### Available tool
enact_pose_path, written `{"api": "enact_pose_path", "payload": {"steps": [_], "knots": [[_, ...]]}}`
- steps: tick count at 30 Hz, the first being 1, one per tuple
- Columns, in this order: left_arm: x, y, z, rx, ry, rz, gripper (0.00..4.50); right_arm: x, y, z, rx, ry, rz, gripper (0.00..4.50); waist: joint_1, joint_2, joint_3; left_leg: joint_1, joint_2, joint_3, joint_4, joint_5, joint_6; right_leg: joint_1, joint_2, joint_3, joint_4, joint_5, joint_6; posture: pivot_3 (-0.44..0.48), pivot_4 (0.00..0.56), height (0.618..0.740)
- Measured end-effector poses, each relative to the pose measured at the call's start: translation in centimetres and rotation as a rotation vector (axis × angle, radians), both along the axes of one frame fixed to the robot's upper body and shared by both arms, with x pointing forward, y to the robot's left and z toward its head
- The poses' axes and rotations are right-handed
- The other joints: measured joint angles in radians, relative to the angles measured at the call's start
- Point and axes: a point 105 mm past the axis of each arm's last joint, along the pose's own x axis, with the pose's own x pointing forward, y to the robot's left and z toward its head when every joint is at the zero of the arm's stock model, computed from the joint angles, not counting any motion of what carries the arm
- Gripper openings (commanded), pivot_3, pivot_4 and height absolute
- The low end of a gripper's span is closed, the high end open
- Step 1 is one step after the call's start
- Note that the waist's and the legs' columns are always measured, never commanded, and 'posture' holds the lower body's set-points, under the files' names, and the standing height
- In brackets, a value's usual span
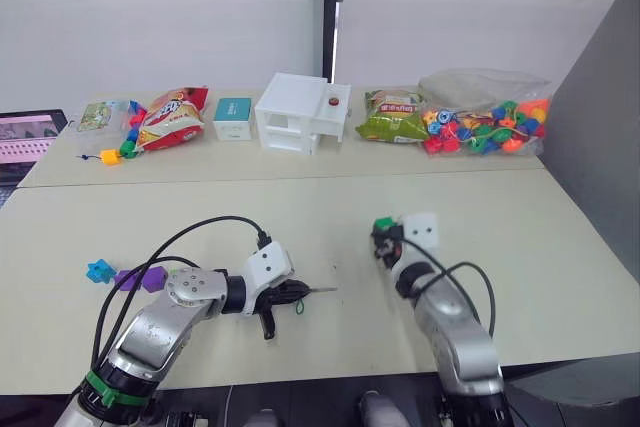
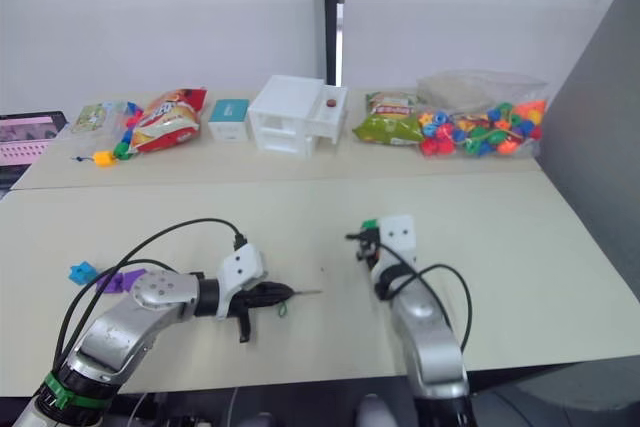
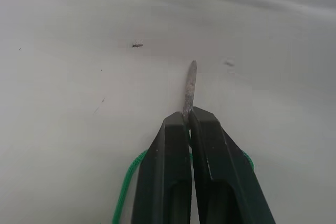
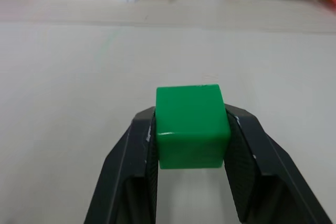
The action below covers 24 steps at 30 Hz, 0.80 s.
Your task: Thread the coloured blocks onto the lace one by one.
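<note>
Left fingers (image 3: pixel 190 124) pinching lace (image 3: pixel 189 85) tip pointing rightward, right fingers (image 4: pixel 191 145) clamping green block (image 4: pixel 191 124)

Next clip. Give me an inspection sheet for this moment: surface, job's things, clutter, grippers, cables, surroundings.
Surface: pale table, a second one butted behind it.
Job's things: green block in the right gripper; lace with its stiff tip in the left gripper; light blue block and purple blocks lying near the table's left edge.
Clutter: along the back, snack bags, a small teal box, a white box, a clear bag of mixed beads, a short bead string.
Grippers: left gripper shut on the lace tip; right gripper shut on the green block, held above the table.
Cables: black cables looping over both arms.
Surroundings: white wall, grey panel at right, a screen at left.
</note>
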Motion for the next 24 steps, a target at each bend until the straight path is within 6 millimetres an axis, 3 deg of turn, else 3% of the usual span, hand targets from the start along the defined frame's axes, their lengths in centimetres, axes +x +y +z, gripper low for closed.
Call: {"api": "enact_pose_path", "payload": {"steps": [4, 10, 12, 15, 18, 21, 24], "knots": [[0.2, -0.1, 0.1, 0.001, 0.003, -0.010, 0.00, -3.1, 0.7, -2.2, -0.048, 0.112, 0.032, 1.16, 0.006, 0.000, 0.000, 0.003, 0.000, 0.001, 0.000, 0.000, 0.000, 0.004, 0.000, 0.000, -0.002, 0.000, 0.000, 0.000, 0.150, 0.740], [0.5, -0.2, 0.5, 0.000, -0.010, -0.029, 0.00, -3.3, 0.9, -2.7, -0.031, 0.138, 0.018, 1.16, 0.014, -0.001, -0.001, 0.006, 0.001, 0.001, 0.000, 0.000, 0.000, 0.006, 0.001, 0.000, -0.001, 0.000, 0.000, 0.000, 0.150, 0.740], [0.5, -0.2, 0.5, 0.001, -0.008, -0.031, 0.00, -3.4, 1.0, -2.7, -0.007, 0.141, 0.010, 2.20, 0.014, -0.001, -0.001, 0.006, 0.001, 0.001, 0.000, 0.000, 0.000, 0.006, 0.001, 0.000, -0.001, 0.000, 0.000, 0.000, 0.150, 0.740], [0.4, -0.1, 0.4, 0.006, -0.006, -0.033, 0.00, -3.6, 0.7, -3.4, -0.030, 0.158, 0.036, 3.22, 0.019, -0.001, 0.000, 0.005, 0.000, 0.001, 0.000, 0.000, 0.000, 0.005, 0.000, 0.000, -0.001, 0.000, 0.000, 0.000, 0.150, 0.740], [0.5, 0.1, 0.4, 0.010, -0.006, -0.030, 0.00, -3.5, -0.2, -2.2, -0.075, 0.118, 0.104, 4.25, 0.020, -0.001, 0.000, 0.005, 0.000, 0.001, 0.000, 0.000, 0.000, 0.005, 0.000, 0.000, -0.001, 0.000, 0.000, 0.000, 0.150, 0.740], [0.5, 0.1, 0.4, 0.011, -0.006, -0.028, 0.00, -3.2, -0.5, 1.1, -0.166, 0.023, 0.262, 4.45, 0.020, -0.001, 0.000, 0.005, 0.000, 0.001, 0.000, 0.000, 0.000, 0.006, 0.001, 0.000, -0.002, 0.000, 0.000, 0.000, 0.150, 0.740], [0.5, 0.0, 0.5, 0.010, -0.009, -0.030, 0.00, -3.6, 0.4, 2.5, -0.259, 0.035, 0.511, 4.45, 0.016, -0.001, 0.000, 0.005, 0.000, 0.001, 0.000, 0.000, 0.000, 0.006, 0.001, 0.000, -0.002, 0.000, 0.000, 0.000, 0.150, 0.740]]}}
